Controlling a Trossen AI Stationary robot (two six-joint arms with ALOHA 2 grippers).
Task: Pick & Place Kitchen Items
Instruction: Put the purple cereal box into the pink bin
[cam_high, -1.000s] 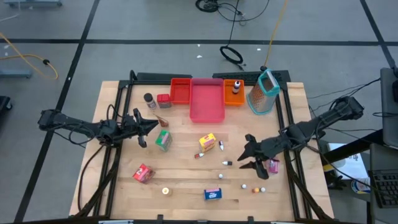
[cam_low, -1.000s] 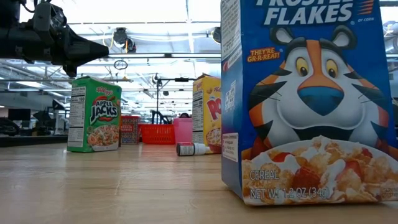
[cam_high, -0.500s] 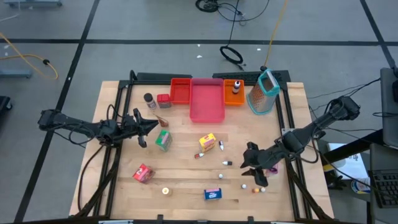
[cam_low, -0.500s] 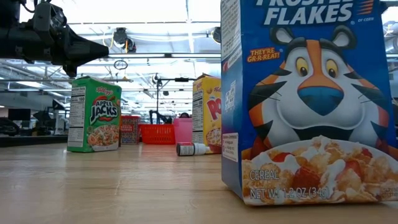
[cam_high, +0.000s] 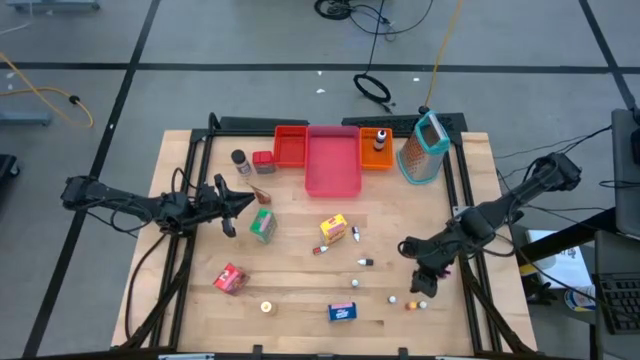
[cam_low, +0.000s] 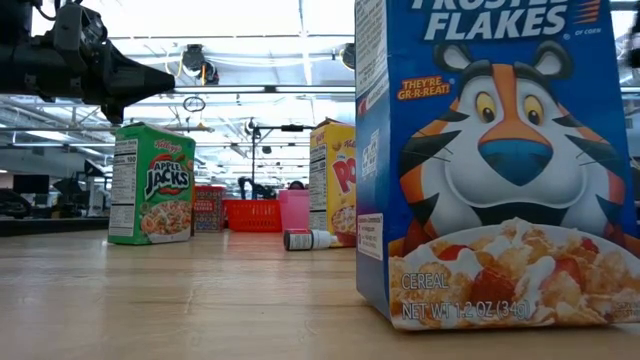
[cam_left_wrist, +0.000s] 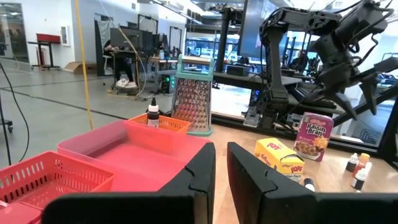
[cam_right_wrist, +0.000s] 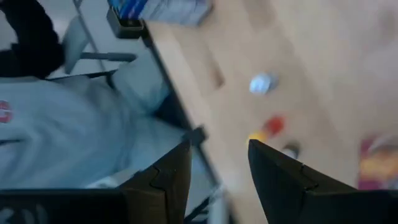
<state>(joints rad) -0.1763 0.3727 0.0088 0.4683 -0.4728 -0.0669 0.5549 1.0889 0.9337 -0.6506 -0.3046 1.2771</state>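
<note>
Hovering with parted, empty fingers, the right gripper (cam_high: 420, 283) hangs over small pieces (cam_high: 414, 301) near the table's (cam_high: 300, 285) right edge.
A careless descent could roll them off; the left gripper (cam_high: 240, 203), closed on nothing, waits beside the green box (cam_high: 263, 225).

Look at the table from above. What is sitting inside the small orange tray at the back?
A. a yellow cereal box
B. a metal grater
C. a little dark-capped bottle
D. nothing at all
C: in the high view a little dark-capped bottle stands inside the orange tray, while the grater stands outside it on the table and the yellow box lies farther forward.
</note>
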